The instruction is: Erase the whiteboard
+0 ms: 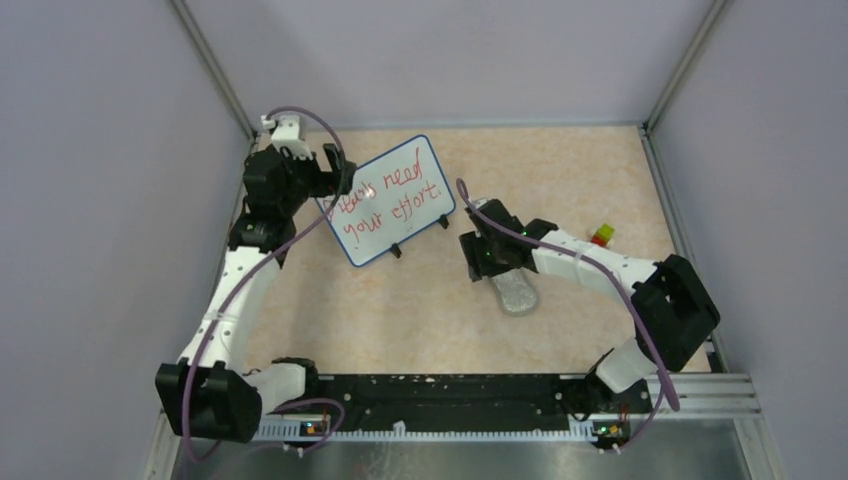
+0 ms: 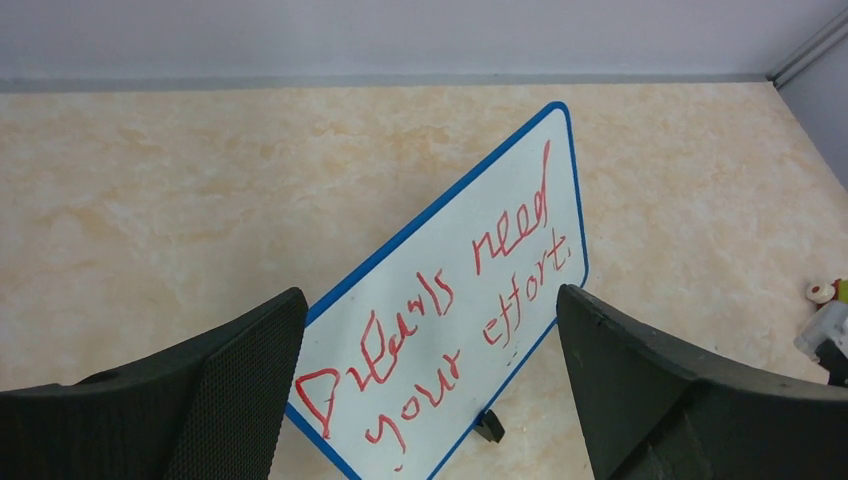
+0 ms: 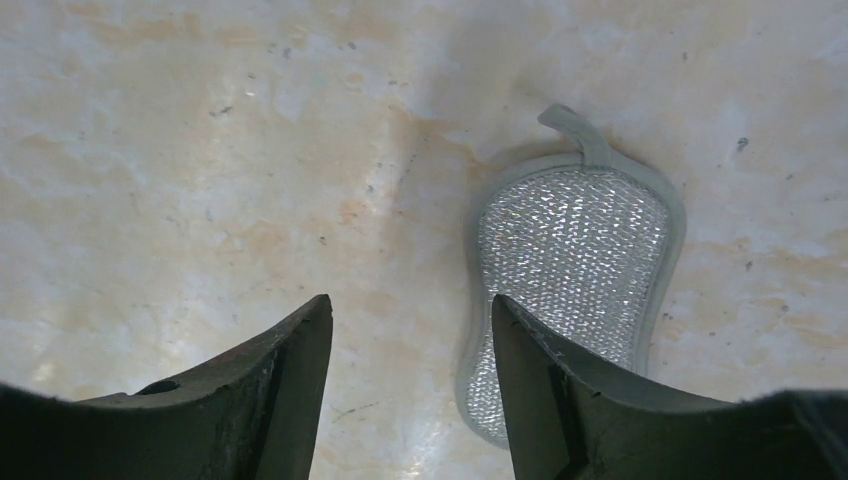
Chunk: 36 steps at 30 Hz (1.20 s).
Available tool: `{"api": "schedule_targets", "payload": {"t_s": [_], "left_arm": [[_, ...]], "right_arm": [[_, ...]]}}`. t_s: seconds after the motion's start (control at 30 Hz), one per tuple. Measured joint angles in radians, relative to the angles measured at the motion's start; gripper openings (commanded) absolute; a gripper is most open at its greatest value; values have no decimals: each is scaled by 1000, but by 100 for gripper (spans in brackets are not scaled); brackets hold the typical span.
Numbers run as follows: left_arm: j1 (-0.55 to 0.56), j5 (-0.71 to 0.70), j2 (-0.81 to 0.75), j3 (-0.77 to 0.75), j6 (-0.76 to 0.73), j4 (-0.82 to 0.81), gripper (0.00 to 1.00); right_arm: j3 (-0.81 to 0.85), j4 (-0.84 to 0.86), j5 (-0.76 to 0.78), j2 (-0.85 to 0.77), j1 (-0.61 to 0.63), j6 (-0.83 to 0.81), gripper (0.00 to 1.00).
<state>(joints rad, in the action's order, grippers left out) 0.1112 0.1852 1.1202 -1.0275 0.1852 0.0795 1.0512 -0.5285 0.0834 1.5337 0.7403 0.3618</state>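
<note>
The whiteboard stands tilted on small black feet at the back left, with red handwriting across its face. It also shows in the left wrist view. My left gripper is open at the board's left end, its fingers apart above the written face, holding nothing. A grey oval eraser pad lies flat on the table right of the board. My right gripper hovers open and empty over the pad's far end. In the right wrist view its gap is just left of the pad.
A small red, yellow and green object sits at the right, behind the right arm. Grey walls close in the beige table at the back and both sides. A black rail runs along the near edge.
</note>
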Motion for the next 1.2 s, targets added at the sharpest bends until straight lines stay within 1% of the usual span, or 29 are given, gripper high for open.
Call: {"api": "schedule_targets", "payload": {"t_s": [0.07,0.13,0.23,0.33,0.4,0.47,0.53,0.6,0.7,0.83,0.97,1.03,1.1,1.13,1.2], "left_arm": [[-45,37,35,-34,24,38,99],[-122,77,53,-39,54,65,99],[-220,110,55,-18,94,90,99],[-267,160,44,32,123,86,99],[-286,191,40,70,134,85,99],[-298,217,40,103,142,85,96],[-304,238,40,130,149,86,91],[-306,253,40,146,149,85,90],[-306,262,40,153,149,78,88],[-306,271,40,161,146,62,89],[-306,288,42,161,137,50,88],[-306,299,47,161,135,44,87],[-306,307,56,161,135,40,87],[-306,312,61,161,135,39,86],[-306,325,71,161,135,35,86]], "right_arm": [[-16,-10,29,0,2,-17,60],[-38,-13,63,-1,-2,-27,60],[-62,-21,104,-1,-11,-29,60],[-71,-21,132,-1,-23,-29,60],[-77,-14,146,-1,-27,-28,60],[-86,-3,153,-1,-30,-28,59],[-101,15,157,-1,-32,-28,53],[-116,29,161,-1,-34,-29,48],[-126,44,163,-1,-37,-29,48],[-127,78,169,0,-37,-28,53],[-127,123,180,32,-37,-28,51],[-125,146,185,74,-37,-28,47],[-110,154,197,121,-35,-27,39],[-101,154,203,132,-35,-28,32],[-87,164,216,148,-35,-27,12]]}}
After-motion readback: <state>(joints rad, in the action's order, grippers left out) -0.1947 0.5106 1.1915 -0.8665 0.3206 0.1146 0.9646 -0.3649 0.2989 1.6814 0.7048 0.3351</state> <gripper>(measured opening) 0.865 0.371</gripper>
